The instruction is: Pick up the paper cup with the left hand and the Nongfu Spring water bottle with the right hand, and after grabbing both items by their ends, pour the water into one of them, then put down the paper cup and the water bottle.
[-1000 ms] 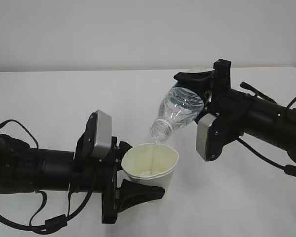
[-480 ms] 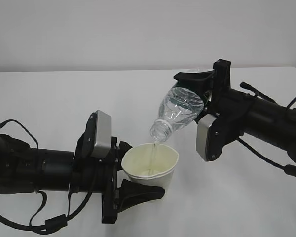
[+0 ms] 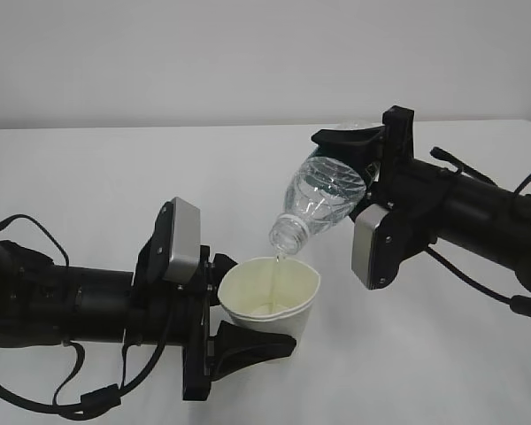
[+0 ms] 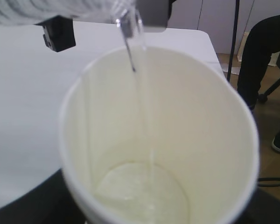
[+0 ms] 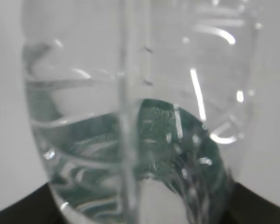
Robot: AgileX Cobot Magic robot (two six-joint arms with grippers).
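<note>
Water (image 4: 133,56) keeps streaming, nothing shifted; jaws clamp paper cup (image 3: 270,297) and bottle (image 3: 323,199).

The paper cup (image 3: 270,297) is matt white paper outside with a smooth, pale cream lining that takes a faint sheen where the water (image 4: 142,191) pools at its bottom. Above the cup, the Nongfu Spring water bottle (image 3: 321,197) is clear, glossy ribbed plastic throwing bright glints, a dark green tint showing through the wall. Beside the cup, the left hand (image 3: 214,319) is matt black plastic with a smooth satin-grey camera box (image 3: 181,241), and the table (image 3: 88,177) under the cup is a smooth, matt white surface.
</note>
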